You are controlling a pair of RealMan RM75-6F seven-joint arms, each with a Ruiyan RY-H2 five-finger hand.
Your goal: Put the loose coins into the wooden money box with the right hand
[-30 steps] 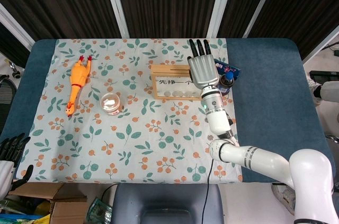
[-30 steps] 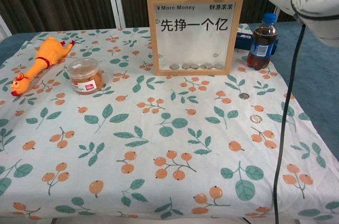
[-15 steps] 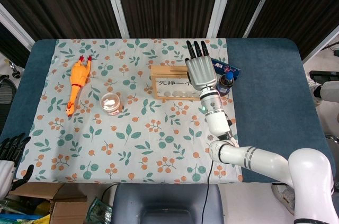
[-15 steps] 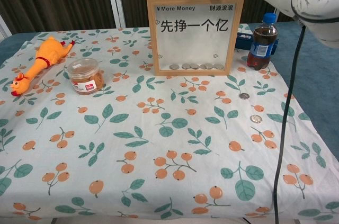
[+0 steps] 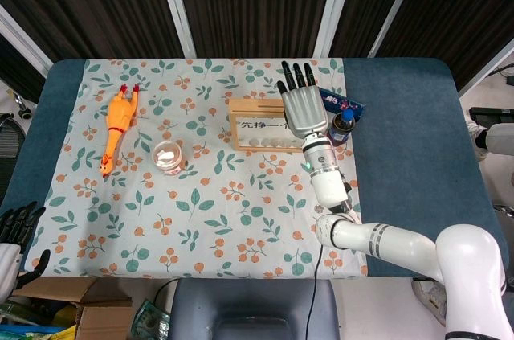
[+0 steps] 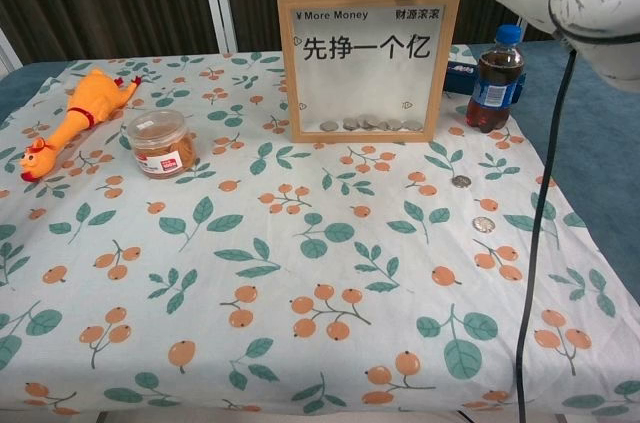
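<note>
So the right hand (image 5: pixel 303 112) hovered over the wooden money box (image 6: pixel 368 61), fingers spread, holding nothing I could see. Two coins (image 6: pixel 472 203) lay loose on the cloth; best lowered onto slowly and pinched flat.

My right hand (image 5: pixel 304 108) has a grey metal back and black fingers (image 5: pixel 297 75); its white arm (image 5: pixel 377 237) carries dark joint bands, a green light and a black cable (image 6: pixel 540 203).

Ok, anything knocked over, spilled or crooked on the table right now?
Nothing stands out. The wooden money box stands upright, the cola bottle and snack jar too. Two loose coins lie flat on the cloth, simply waiting for pickup.
</note>
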